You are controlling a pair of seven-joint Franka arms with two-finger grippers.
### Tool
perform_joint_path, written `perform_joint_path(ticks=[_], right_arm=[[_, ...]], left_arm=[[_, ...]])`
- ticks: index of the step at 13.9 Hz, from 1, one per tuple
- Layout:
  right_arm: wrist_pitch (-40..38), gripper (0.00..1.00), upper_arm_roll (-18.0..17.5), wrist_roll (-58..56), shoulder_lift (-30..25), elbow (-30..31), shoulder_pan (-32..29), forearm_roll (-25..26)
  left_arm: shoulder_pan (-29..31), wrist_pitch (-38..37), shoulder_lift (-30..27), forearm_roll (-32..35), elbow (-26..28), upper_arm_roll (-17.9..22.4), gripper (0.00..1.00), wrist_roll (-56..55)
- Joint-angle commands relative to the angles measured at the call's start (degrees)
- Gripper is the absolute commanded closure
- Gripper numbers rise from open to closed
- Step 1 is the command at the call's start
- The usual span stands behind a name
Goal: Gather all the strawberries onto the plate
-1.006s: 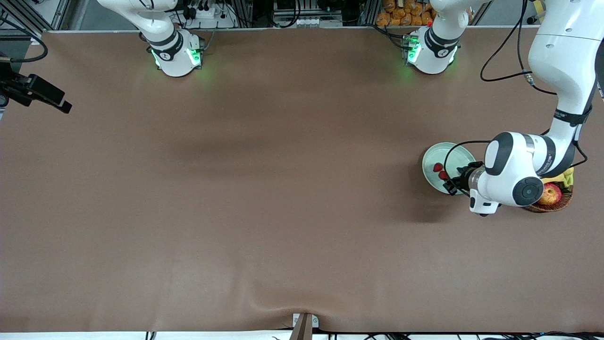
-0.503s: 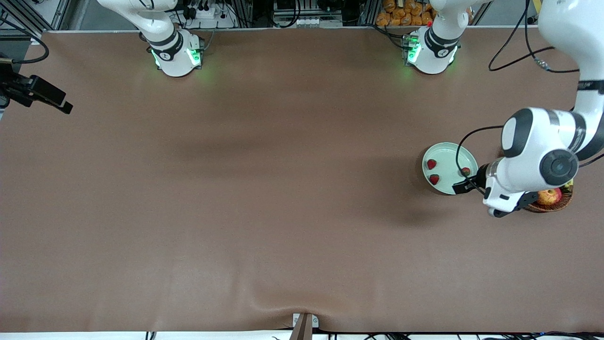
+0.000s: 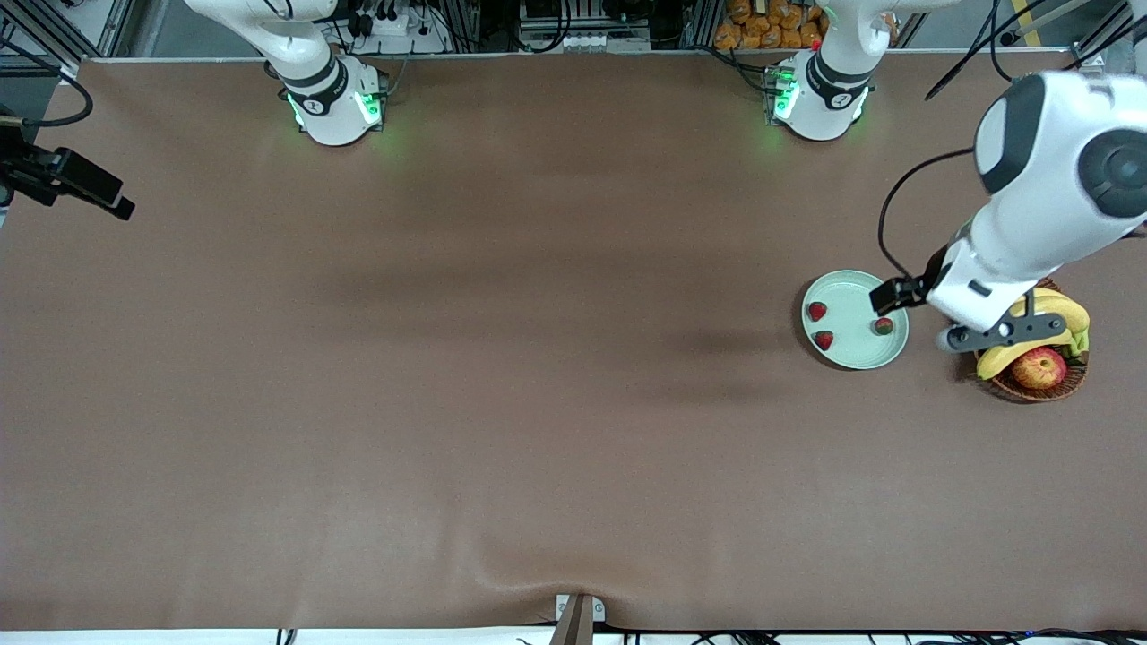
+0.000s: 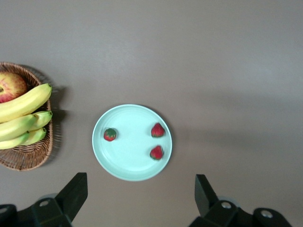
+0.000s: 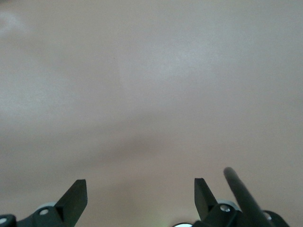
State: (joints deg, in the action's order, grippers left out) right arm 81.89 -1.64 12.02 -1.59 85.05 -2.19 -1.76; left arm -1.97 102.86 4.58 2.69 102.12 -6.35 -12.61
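three strawberries (image 4: 156, 130) lie in the plate (image 4: 128, 165), well clear of the left gripper (image 4: 141, 198), whose jaws are spread wide and empty, high over the counter (image 3: 502, 385) between plate and basket (image 3: 1044, 387). the left arm is bent up near its end of the counter. basket beside the plate holds bananas (image 3: 1039, 324) and an apple (image 3: 1039, 367). right gripper (image 5: 140, 198) waits over bare counter at its own end, jaws apart, empty.

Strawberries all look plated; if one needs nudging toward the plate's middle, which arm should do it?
Left, probably. The left gripper, open and empty, is up beside the plate holding all three strawberries. The right gripper waits open over bare table at the right arm's end.
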Motion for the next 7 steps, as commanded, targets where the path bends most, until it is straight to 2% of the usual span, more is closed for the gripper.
perform_joint_path(ticks=[1, 3, 7], right_arm=[[-0.3, 0.00, -1.1, -0.7, 0.9, -1.2, -0.9, 1.1], [-0.3, 0.00, -1.0, -0.6, 0.9, -1.2, -0.8, 1.2], [-0.6, 0.00, -0.9, -0.7, 1.0, -0.9, -0.9, 1.2]], left_arm=[[-1.9, -10.8, -2.4, -2.2, -5.7, 3.3, 0.00, 8.8], [-1.7, -19.3, -2.0, -2.2, -12.4, 3.4, 0.00, 12.3], [-1.5, -22.0, -3.7, -2.3, -14.8, 2.8, 0.00, 12.6]])
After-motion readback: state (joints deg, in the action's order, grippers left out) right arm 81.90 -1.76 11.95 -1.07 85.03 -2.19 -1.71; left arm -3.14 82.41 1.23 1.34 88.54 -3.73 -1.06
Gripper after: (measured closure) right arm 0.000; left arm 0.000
